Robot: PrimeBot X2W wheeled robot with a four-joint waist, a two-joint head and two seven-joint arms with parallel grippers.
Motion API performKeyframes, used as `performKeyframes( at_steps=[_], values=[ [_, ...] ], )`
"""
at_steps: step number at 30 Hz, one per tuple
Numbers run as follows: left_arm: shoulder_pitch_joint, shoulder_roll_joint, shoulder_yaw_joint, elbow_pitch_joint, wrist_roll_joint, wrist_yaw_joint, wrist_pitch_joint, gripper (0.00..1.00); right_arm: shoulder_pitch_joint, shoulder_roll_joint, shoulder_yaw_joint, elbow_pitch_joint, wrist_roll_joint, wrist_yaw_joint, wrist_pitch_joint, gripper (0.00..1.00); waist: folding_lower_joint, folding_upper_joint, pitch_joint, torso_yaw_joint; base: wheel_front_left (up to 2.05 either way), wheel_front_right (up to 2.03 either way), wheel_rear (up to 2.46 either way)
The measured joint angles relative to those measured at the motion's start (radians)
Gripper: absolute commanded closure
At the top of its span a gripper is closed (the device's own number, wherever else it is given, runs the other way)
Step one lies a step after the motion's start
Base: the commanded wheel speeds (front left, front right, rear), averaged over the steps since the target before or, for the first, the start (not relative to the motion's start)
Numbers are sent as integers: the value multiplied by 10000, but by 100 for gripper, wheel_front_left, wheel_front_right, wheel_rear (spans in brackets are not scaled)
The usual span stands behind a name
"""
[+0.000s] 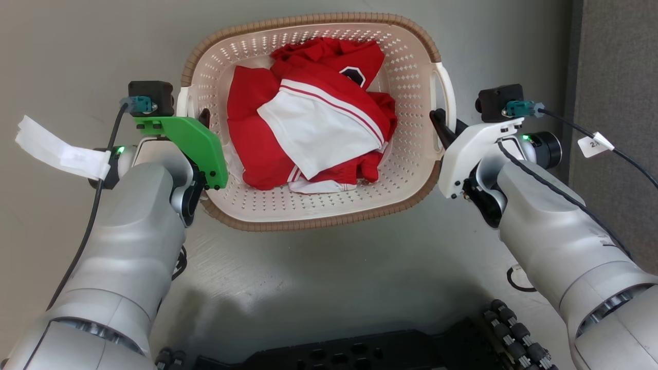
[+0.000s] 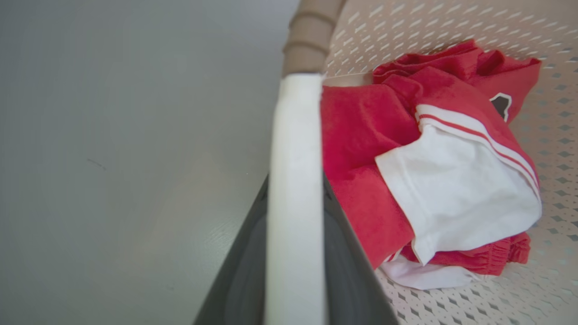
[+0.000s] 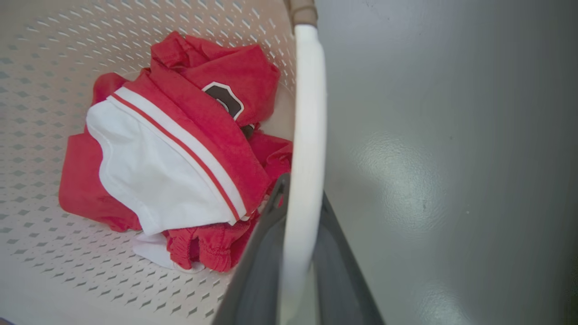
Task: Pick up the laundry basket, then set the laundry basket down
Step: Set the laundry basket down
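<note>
The laundry basket (image 1: 308, 222), cream perforated plastic with a brown woven-look rim, sits in the middle of the head view and holds red and white clothes (image 1: 313, 118). My left gripper (image 1: 204, 117) is at its left white handle (image 2: 295, 180); in the left wrist view a dark finger (image 2: 352, 280) lies tight against each side of that handle. My right gripper (image 1: 443, 126) is at the right white handle (image 3: 307, 135), which a dark finger (image 3: 257, 280) flanks closely on each side. Both grippers are shut on the handles. I cannot tell whether the basket rests on the floor.
Smooth grey floor (image 1: 334, 288) surrounds the basket. A darker grey panel (image 1: 617, 77) stands along the right edge. My black base (image 1: 349, 352) fills the bottom middle. A white paper tag (image 1: 56, 146) hangs off the left wrist cable.
</note>
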Motion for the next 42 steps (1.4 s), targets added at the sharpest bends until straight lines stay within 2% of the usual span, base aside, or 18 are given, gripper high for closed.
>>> performKeyframes(
  at_steps=[24,25,26,27,28,42],
  values=[
    [-115,-23,-142,251,-4,-182,59,100,-191,38,155,186,94,86,-6,100,0,0,21,56,0,0,0],
    [-115,-19,-182,257,0,-186,81,62,-189,40,155,186,180,86,35,98,0,0,10,58,0,0,0],
    [-114,-10,-236,280,0,-236,138,0,-190,31,201,184,196,90,35,57,0,0,-1,61,0,0,0],
    [-111,17,-265,309,0,-255,146,0,-185,4,238,184,199,88,35,24,0,0,-14,65,0,0,0],
    [-111,88,-276,318,0,-255,144,0,-177,-27,242,186,226,102,35,0,0,0,-29,70,0,0,0],
    [131,194,-176,322,-38,-259,-660,0,240,-119,368,104,397,102,-192,0,1,0,-671,152,0,0,0]
  ],
)
